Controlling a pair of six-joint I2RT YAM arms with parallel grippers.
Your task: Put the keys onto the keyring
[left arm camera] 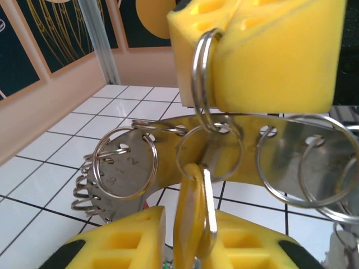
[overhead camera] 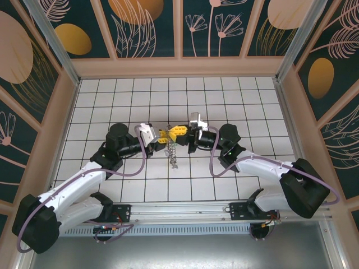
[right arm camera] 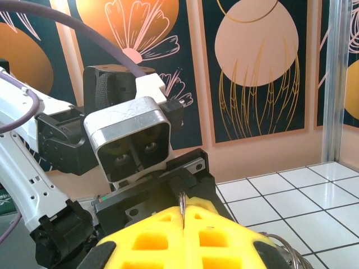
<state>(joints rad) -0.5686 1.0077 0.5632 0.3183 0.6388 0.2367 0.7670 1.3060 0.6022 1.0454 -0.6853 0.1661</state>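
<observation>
My left gripper (left arm camera: 193, 238) is closing on a yellow-headed key (left arm camera: 189, 196), edge-on between its yellow fingers (left arm camera: 120, 241). The key's head hangs at a small split ring (left arm camera: 210, 150) of the keyring (left arm camera: 235, 134), a curved metal band carrying several rings and a numbered tag (left arm camera: 120, 165). My right gripper (right arm camera: 184, 221) is shut on another thin split ring (right arm camera: 182, 200) of it. That ring (left arm camera: 201, 73) shows again in the left wrist view, beside the right gripper's fingers (left arm camera: 263, 50). Both grippers (overhead camera: 163, 137) (overhead camera: 180, 132) meet above mid-table, the keyring's chain (overhead camera: 174, 152) dangling below.
White tiled floor (overhead camera: 224, 101) lies all round, with wooden-framed patterned walls (overhead camera: 179, 28) on three sides. The left wrist camera housing (right arm camera: 129, 140) sits directly in front of my right gripper. A purple cable (overhead camera: 216, 162) loops beside the right arm.
</observation>
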